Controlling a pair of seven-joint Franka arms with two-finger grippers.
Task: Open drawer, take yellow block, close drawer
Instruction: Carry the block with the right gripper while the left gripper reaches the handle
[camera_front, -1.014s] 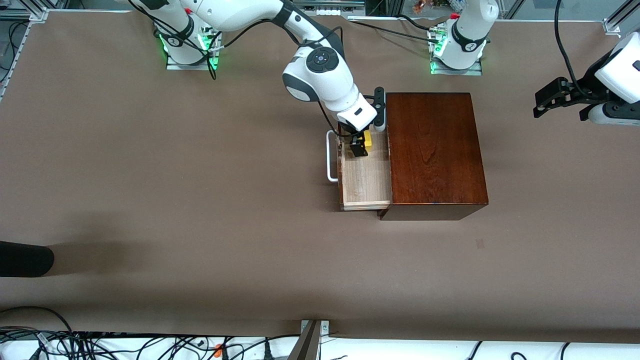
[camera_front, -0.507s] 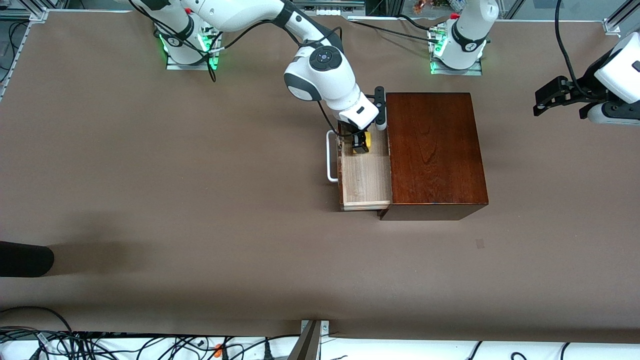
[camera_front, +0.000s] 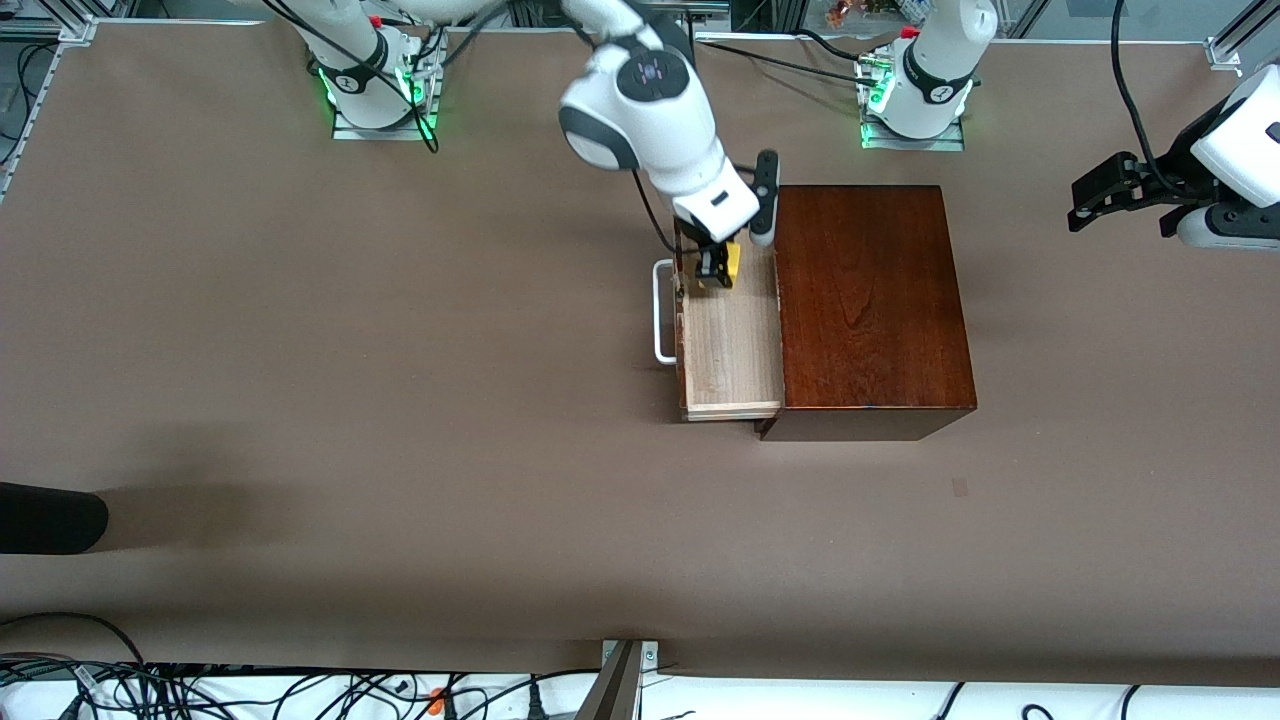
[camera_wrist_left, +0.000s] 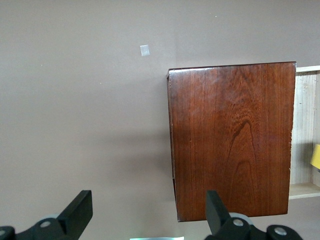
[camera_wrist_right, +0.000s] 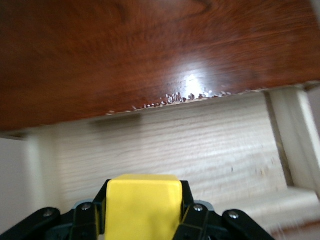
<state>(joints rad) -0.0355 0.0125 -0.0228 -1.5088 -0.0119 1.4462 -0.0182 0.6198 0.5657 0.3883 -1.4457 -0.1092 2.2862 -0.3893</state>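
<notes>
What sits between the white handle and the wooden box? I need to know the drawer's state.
The open drawer spans that stretch, its pale floor bare in the front view. Over its end, the right claw holds the yellow block.

We see a brown table (camera_front: 400, 400) under everything. A small pale tag (camera_front: 960, 487) lies on it, nearer the front camera than the wooden box (camera_front: 870, 300). A dark rounded object (camera_front: 45, 517) pokes in at the front view's left edge. Cables (camera_front: 200, 690) tangle along the near edge, beside a metal bracket (camera_front: 625, 680).
</notes>
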